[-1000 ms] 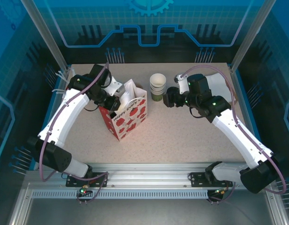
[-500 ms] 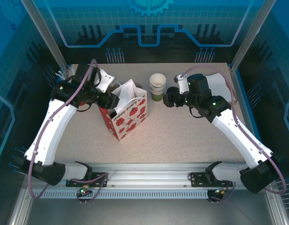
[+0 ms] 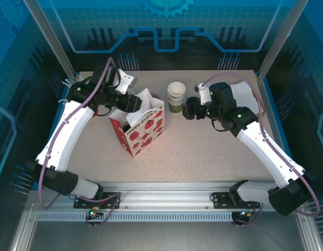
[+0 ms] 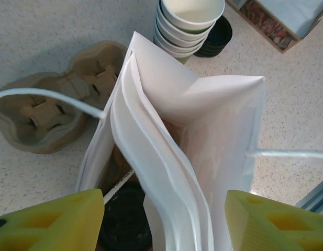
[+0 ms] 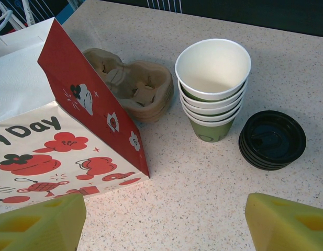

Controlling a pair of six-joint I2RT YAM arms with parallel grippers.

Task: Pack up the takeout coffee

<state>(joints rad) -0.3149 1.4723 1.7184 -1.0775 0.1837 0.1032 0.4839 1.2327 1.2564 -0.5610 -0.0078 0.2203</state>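
Top external, speckled beige table (image 3: 203,149), blue-lit enclosure walls (image 3: 166,29), paper bag (image 3: 143,129), left claw (image 4: 162,219), right claw (image 5: 164,222), both gaping, empty.

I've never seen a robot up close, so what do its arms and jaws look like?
The left arm and right arm have white shells with black joints. A mauve cable loops along each, and small green lights glow on the right one. The jaws are chunky yellow blocks.

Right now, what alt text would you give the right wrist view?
Lidless cream-and-green paper cups stand stacked on the table, a stack of black lids to their right, a brown cup carrier to their left. A red-and-white printed bag stands at left; the open right gripper frames the bottom corners.
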